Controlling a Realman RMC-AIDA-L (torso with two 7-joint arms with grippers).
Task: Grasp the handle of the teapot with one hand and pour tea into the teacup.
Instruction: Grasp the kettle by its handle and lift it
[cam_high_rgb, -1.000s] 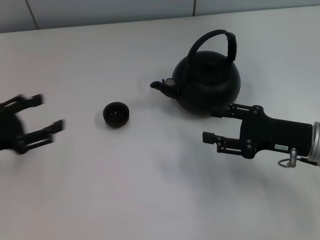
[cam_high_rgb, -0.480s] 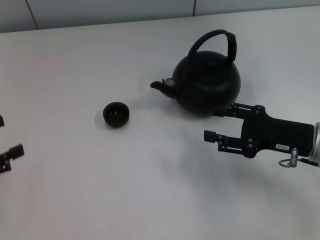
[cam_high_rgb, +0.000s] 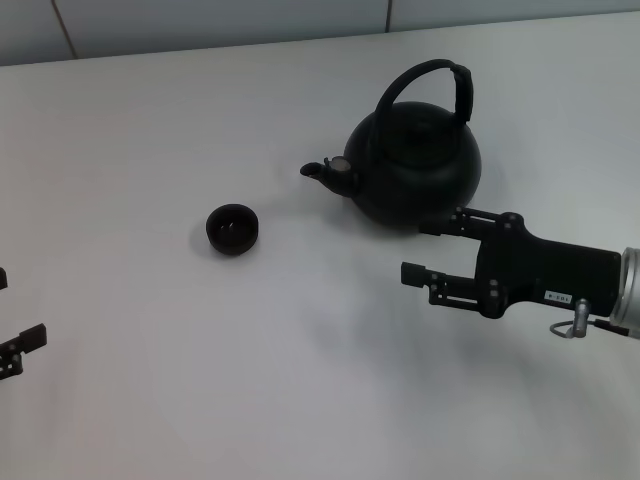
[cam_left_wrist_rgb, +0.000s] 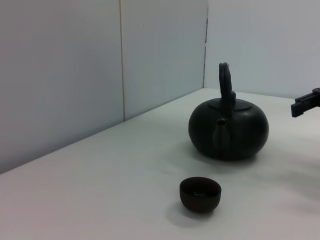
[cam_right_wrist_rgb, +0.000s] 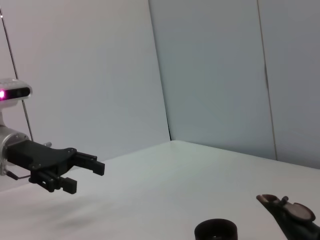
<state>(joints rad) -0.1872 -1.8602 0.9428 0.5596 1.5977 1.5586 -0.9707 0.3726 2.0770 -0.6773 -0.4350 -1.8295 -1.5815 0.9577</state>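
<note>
My right end effector (cam_high_rgb: 420, 248) hovers low over the counter (cam_high_rgb: 300, 380) with its two fingers (cam_high_rgb: 425, 273) spread wide and nothing between them; it sits just to the near-right of the teapot (cam_high_rgb: 415, 165), with its farther finger reaching in close beside the base of the pot's belly, though I cannot tell whether it touches. The black body of the end effector runs back from the teapot toward my right side. The teapot stands upright on the counter, its short spout (cam_high_rgb: 318, 171) pointing toward my left, its lid knob at the top and the handle (cam_high_rgb: 440, 80) arching high above it, with the thicker sleeve down the side of the hoop away from the spout. The handle is free, with no finger on it. The teacup (cam_high_rgb: 232, 229) sits upright on the counter to the left of the teapot, out beyond the spout and a little nearer to me, apart from the pot. My left end effector (cam_right_wrist_rgb: 75, 175) is well off to the left of the teapot, past the teacup and nearer to me; in the head view only a bit of it shows, while the right wrist view shows its fingers parted and empty above the counter. A pale panelled wall (cam_left_wrist_rgb: 100, 75) stands behind the teapot.
</note>
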